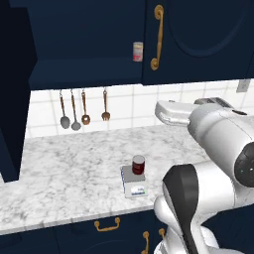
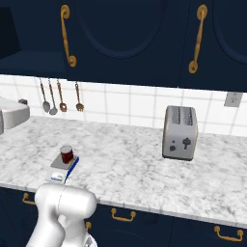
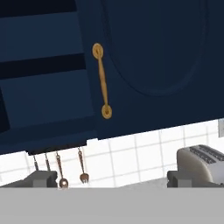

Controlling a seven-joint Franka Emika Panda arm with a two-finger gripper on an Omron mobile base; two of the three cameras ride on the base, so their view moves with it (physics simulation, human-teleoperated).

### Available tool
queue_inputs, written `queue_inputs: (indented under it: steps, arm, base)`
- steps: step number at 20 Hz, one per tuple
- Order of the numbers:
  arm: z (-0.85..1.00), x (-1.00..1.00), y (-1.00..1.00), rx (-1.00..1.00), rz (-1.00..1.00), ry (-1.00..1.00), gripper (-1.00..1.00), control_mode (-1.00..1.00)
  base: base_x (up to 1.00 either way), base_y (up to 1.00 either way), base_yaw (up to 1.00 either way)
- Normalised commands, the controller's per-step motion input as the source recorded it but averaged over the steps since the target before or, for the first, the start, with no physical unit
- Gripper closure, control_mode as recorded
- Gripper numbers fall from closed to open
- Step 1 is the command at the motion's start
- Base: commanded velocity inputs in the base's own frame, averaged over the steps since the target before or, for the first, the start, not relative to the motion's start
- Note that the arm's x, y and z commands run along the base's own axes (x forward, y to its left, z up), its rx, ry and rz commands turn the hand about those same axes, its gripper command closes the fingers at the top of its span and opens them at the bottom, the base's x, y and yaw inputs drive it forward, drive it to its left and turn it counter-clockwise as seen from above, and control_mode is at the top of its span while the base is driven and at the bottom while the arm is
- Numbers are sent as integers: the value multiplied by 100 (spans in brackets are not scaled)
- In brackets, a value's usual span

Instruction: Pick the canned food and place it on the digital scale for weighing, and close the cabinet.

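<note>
Spanning the wall above everything, the navy cabinet (image 1: pixel 89 44) has its left door swung open toward the near side, baring a shelf where a pale cream-and-red can (image 1: pixel 138 51) stands just left of the shut right door with its curved brass handle (image 1: pixel 158 37). Below it the marble tabletop (image 1: pixel 59 168) runs from left to right in front of a white tiled wall. The white arm (image 1: pixel 218 149) rises at the near right of the left base view, its hand raised toward the cabinet. A silver toaster (image 2: pixel 180 132) stands well to the right on the tabletop. The digital scale (image 1: pixel 134 182) lies near the front edge of the tabletop, and the canned food (image 1: pixel 138 164), with its dark red label, stands upright on the scale's grey plate. 4 utensils (image 1: pixel 83 109) hang in a row on the tiles under the open cabinet. In the hand view the gripper (image 3: pixel 113 179) faces the shut door's handle, its 2 fingertips (image 3: pixel 41 178) spread wide with nothing between them
</note>
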Motion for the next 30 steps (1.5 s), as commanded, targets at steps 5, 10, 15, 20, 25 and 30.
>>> queue_inputs:
  steps: [5, 10, 15, 20, 25, 30]
  arm:
    - [-24, -65, 42, 0, 6, 0, -100, -100]
    - [-27, -82, 54, 0, 6, -2, -100, -100]
    - [-59, -36, 100, 0, 6, -16, -100, -100]
    - [-56, 0, 100, 4, 4, -30, -100, -100]
    - [2, -20, 82, 0, 1, -34, -100, -100]
    - [3, -8, 96, 1, 0, -27, -100, -100]
  base:
    - [0, 0, 0]
    - [0, 0, 0]
    - [0, 0, 0]
    - [0, 0, 0]
    - [0, 0, 0]
    - [0, 0, 0]
